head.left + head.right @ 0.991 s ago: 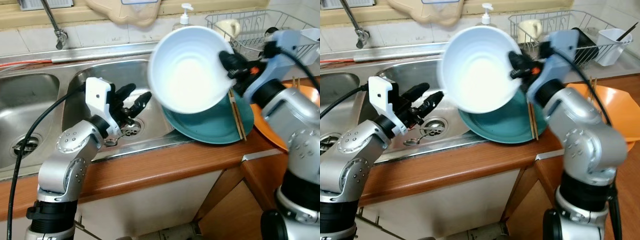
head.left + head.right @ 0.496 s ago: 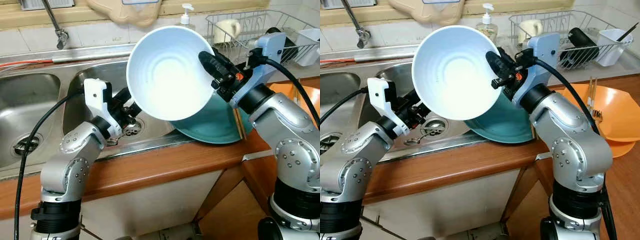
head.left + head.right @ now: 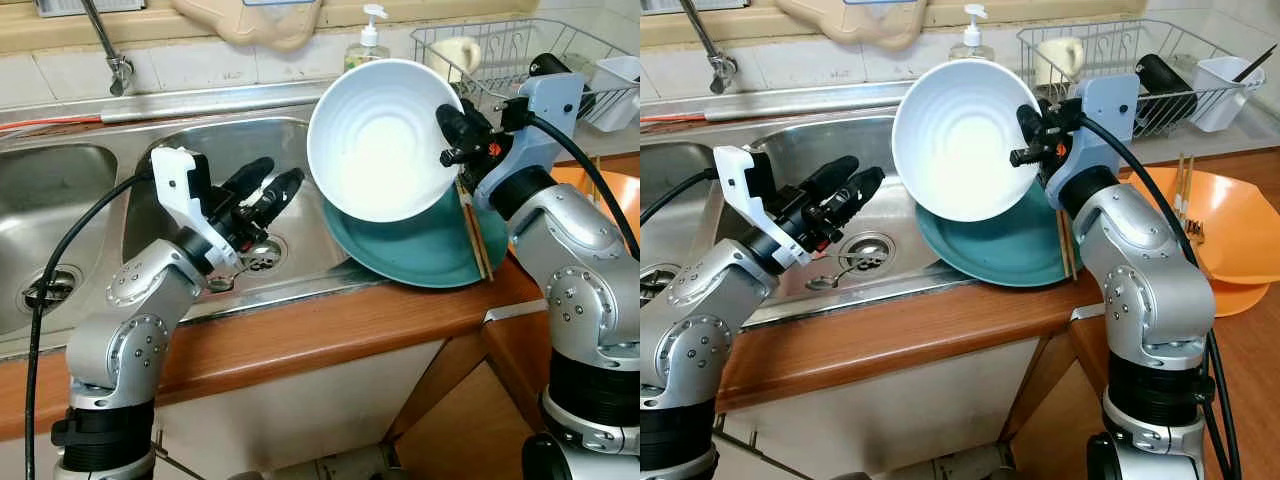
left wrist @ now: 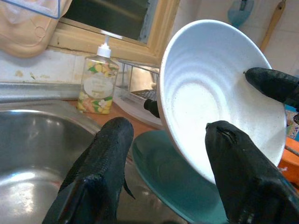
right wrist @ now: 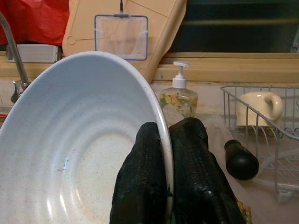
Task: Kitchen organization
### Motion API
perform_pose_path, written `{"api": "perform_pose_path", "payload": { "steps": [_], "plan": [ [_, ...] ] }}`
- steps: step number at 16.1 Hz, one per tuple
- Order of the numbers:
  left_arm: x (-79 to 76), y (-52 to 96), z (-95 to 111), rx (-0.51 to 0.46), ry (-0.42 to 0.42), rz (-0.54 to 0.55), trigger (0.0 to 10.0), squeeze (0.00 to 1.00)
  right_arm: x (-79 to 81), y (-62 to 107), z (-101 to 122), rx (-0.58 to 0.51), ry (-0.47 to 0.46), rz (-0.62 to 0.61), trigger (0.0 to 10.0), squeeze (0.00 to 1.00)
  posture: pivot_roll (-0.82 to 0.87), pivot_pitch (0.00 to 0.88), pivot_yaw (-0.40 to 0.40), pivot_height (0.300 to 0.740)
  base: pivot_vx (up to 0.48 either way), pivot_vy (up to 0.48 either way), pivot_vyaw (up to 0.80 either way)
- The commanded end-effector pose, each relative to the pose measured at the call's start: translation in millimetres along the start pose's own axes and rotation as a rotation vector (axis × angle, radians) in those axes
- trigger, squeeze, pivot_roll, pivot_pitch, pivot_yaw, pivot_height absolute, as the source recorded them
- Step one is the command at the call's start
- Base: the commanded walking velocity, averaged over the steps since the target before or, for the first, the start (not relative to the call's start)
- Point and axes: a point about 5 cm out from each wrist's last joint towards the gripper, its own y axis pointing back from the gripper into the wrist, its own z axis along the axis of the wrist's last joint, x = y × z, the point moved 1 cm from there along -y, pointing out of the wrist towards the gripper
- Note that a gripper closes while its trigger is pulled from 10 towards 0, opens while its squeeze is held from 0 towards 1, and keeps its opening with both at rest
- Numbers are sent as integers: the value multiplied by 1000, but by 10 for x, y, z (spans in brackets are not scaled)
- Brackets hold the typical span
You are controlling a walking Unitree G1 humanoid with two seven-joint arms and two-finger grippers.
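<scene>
The large white ceramic bowl (image 3: 385, 137) with a ribbed inside hangs in the air above the right-hand basin's edge, tipped on its side so that its opening faces the camera and the left arm. The right tool (image 3: 452, 135) is clamped on the bowl's rim, one black finger (image 5: 142, 182) inside and the other outside. Just beneath the bowl lies a wide teal plate (image 3: 425, 245), resting partly on the wooden bench (image 3: 330, 335) and partly over the sink's edge. A pair of wooden chopsticks (image 3: 476, 240) lies across the plate's right side.

The left tool (image 3: 262, 190) hovers over the right basin of the stainless steel double sink (image 3: 70, 200), just to the left of the bowl and not touching it; its two fingers (image 4: 100, 163) are spread apart with nothing between them. Below it, in the basin, sit the round drain (image 3: 866, 250) and a metal spoon (image 3: 840, 275).

To the right of the plate an orange bowl (image 3: 1225, 235) stands on the bench. Behind the white bowl, a soap pump bottle (image 4: 96, 83) with a flowered label stands at the back ledge, and beside it a wire dish rack (image 3: 1110, 55) holds a cream mug (image 5: 259, 108), a black object and a white cutlery holder (image 3: 1225, 90). A metal tap (image 3: 108, 45) rises behind the sink.
</scene>
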Motion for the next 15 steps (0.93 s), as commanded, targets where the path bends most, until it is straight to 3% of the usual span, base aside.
{"api": "perform_pose_path", "payload": {
  "steps": [1,5,6,7,8,15],
  "plan": [
    [-14,-1,20,2,-10,-7,10000,0,99,-18,147,-73,8,50,0,0,-37,0,15,740,0,0,0],
    [52,-15,-12,20,-34,43,10000,0,294,31,244,-131,-79,193,0,0,-43,0,19,740,0,0,0],
    [67,-18,-8,16,-33,53,9529,0,310,39,245,-133,-79,208,0,0,-44,0,20,740,0,0,0],
    [83,-25,2,13,-31,61,588,0,333,50,245,-136,-82,229,0,0,-44,0,20,740,0,0,0],
    [88,-27,3,15,-33,61,0,0,354,57,243,-138,-87,243,0,0,-45,0,22,740,0,0,0],
    [186,-71,-13,21,-43,150,0,0,480,88,204,-126,-72,307,0,0,-44,0,29,740,0,0,0]
  ]
}}
